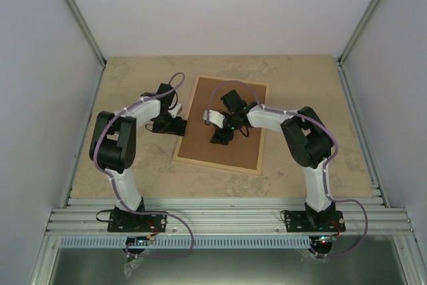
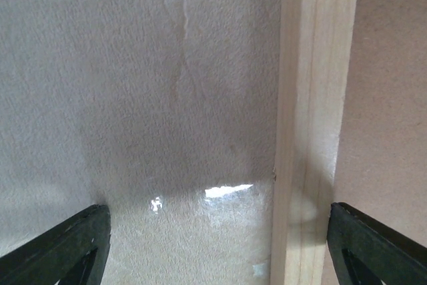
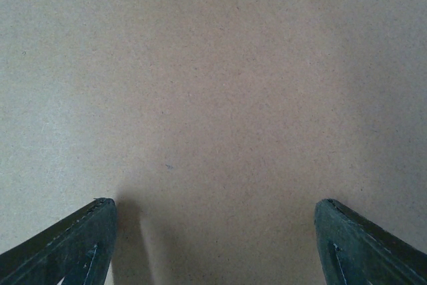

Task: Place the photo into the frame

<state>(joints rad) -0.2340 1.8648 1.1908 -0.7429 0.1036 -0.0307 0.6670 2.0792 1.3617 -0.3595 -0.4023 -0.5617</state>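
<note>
The frame point(image 1: 265, 125), pale wood, lies flat on the table with the brown backing board point(image 1: 213, 148) filling it. The photo is hidden. My left gripper point(image 1: 179, 125) is open at the frame's left edge. In the left wrist view its jaws point(image 2: 217, 245) straddle the wood strip point(image 2: 310, 98), with table on one side and board point(image 2: 387, 98) on the other. My right gripper point(image 1: 221, 139) is open and low over the middle of the board. The right wrist view shows only the board point(image 3: 213, 85) between the spread jaws of that gripper point(image 3: 213, 245).
The beige stone-pattern table point(image 1: 133, 78) is enclosed by white walls at the back and sides. A ribbed metal rail point(image 1: 220, 215) runs along the near edge at the arm bases. A shiny patch point(image 2: 227, 191) shows on the table beside the frame.
</note>
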